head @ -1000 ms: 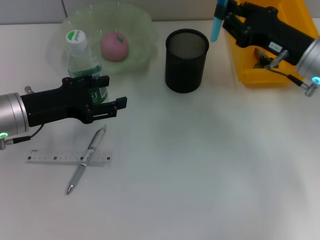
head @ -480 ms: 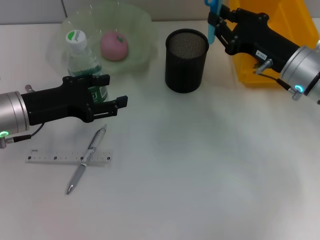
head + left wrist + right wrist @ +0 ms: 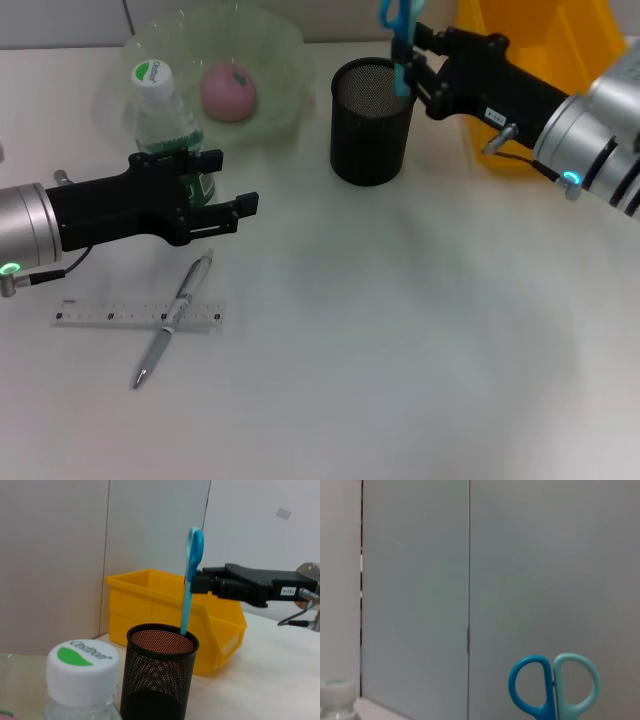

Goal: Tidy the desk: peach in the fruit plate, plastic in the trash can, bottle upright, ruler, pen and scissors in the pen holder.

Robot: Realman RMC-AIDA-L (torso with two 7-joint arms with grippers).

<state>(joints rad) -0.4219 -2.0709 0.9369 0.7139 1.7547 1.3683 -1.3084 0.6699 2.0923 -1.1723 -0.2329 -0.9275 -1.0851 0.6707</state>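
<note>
My right gripper [image 3: 413,68] is shut on the blue scissors [image 3: 397,28], which hang upright over the black mesh pen holder [image 3: 372,122]. In the left wrist view the scissors [image 3: 191,575] dip their blade tips into the pen holder [image 3: 160,680]. My left gripper [image 3: 232,182] is open beside the upright bottle [image 3: 160,110], gripping nothing. The pink peach [image 3: 228,90] lies in the green fruit plate [image 3: 275,45]. A clear ruler [image 3: 110,317] and a silver pen [image 3: 178,312] lie crossed on the desk in front of the left arm. The plastic is hidden.
The yellow trash can [image 3: 530,30] stands at the back right, partly behind my right arm. A pale wall closes off the back of the desk. Bare desk stretches across the middle and the front right.
My right gripper has carried the scissors leftward from over the yellow bin to over the pen holder. The left arm has stayed still.
</note>
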